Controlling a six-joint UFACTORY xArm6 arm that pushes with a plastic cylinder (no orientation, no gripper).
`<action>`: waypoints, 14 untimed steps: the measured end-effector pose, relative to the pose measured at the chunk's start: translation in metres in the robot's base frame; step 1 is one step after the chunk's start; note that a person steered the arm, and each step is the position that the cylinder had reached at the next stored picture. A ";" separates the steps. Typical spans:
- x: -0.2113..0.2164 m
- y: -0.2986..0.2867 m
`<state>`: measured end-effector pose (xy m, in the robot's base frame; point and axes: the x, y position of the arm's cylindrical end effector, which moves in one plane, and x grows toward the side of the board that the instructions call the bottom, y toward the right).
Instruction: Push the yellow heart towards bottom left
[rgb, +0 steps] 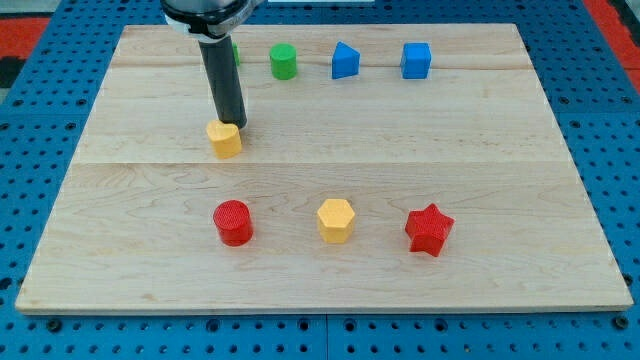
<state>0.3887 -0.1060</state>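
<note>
The yellow heart (226, 138) lies on the wooden board (320, 170), left of centre. My tip (237, 126) stands right against the heart's upper right side, touching or nearly touching it. The dark rod rises from there toward the view's top. A yellow hexagon block (336, 220) sits lower, near the middle of the board.
A red cylinder (233, 222) lies below the heart. A red star (429, 229) is at lower right. Along the top stand a green cylinder (284, 61), a blue block with a pointed top (345, 61), a blue cube (416, 60) and a green block (234, 54) mostly hidden behind the rod.
</note>
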 end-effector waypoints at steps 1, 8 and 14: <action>0.021 0.013; 0.043 -0.043; 0.059 -0.096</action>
<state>0.4473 -0.2024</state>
